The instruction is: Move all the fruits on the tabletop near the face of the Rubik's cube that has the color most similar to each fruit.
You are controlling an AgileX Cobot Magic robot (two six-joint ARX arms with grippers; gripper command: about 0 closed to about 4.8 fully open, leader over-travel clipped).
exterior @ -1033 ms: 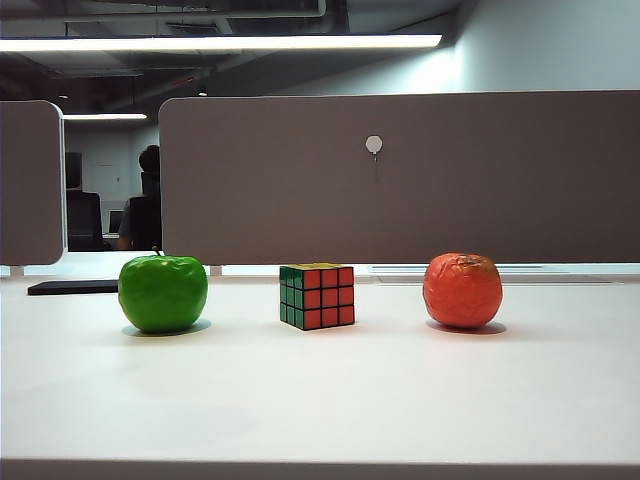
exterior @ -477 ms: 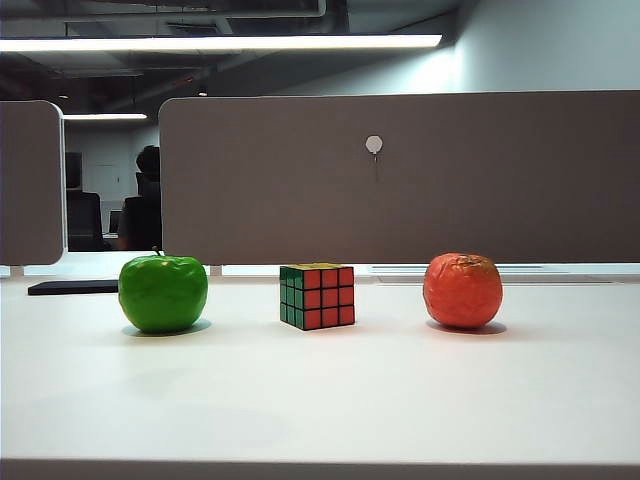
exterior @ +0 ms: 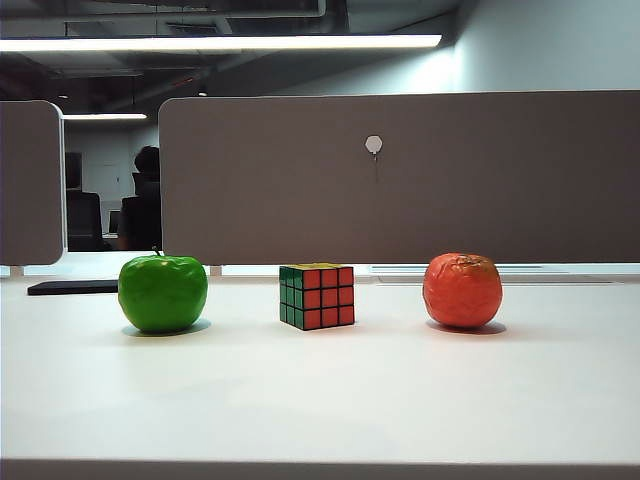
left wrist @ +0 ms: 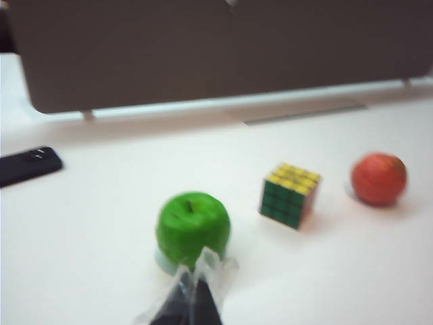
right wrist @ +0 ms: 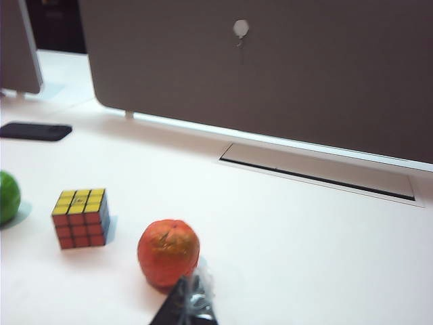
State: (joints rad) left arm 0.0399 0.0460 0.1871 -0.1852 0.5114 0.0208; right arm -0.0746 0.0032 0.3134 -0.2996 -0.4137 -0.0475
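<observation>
From the camera off the arms, the white tabletop [exterior: 320, 400] carries three things in a row. The green apple [exterior: 163, 292] sits on the left, the Rubik's cube [exterior: 317, 296] in the middle, and the wrinkled orange-red fruit [exterior: 462, 290] on the right, each well apart from the next. The cube shows its orange-red face to the front, a green face turned toward the apple's side, and yellow on top. A grey partition [exterior: 400, 175] stands behind them and a flat dark object [exterior: 72, 287] lies at the far left. Neither arm shows here.

From the left wrist, the picture is blurred. The left gripper [left wrist: 196, 294] pokes in with its fingertips pressed together and nothing between them, well above and short of the apple [left wrist: 193, 227]. The cube [left wrist: 290, 195] sits beyond, green face and yellow top showing, with the orange-red fruit [left wrist: 378, 179] farther off.

From the right wrist, the right gripper [right wrist: 189, 301] is likewise closed and empty, its tip well above and short of the orange-red fruit [right wrist: 168, 252]. The cube [right wrist: 81, 218] lies near that fruit, and a sliver of the apple [right wrist: 8, 196] shows at the frame's edge.
</observation>
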